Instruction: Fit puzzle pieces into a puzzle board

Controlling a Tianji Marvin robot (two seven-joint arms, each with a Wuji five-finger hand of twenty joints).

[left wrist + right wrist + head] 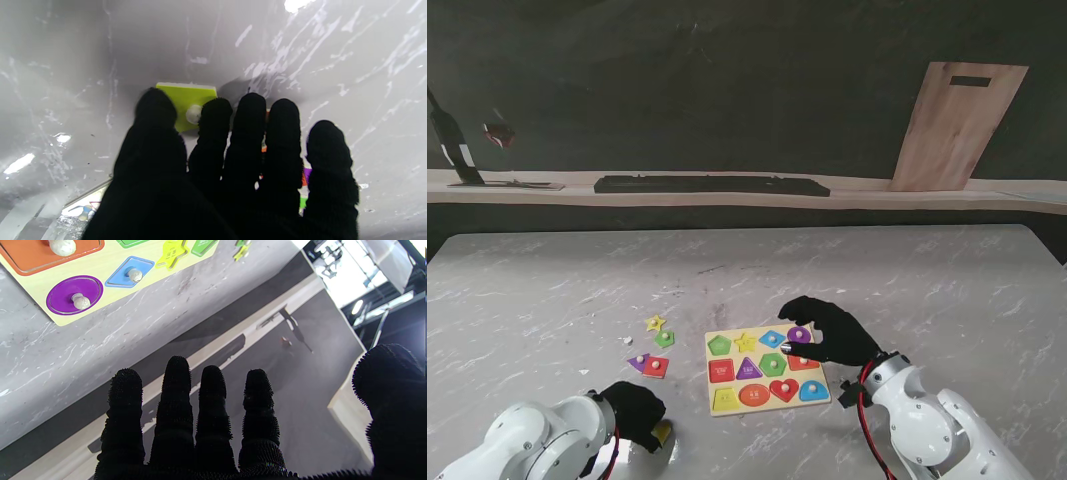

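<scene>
Wooden puzzle board at lower centre looked about half filled — four pieces lay loose left; left hand pinching a yellow-green trapezoid piece, right hand spread, empty.

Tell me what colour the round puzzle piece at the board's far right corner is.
Purple, with a pale knob: the round puzzle piece shows best in the right wrist view.
</scene>
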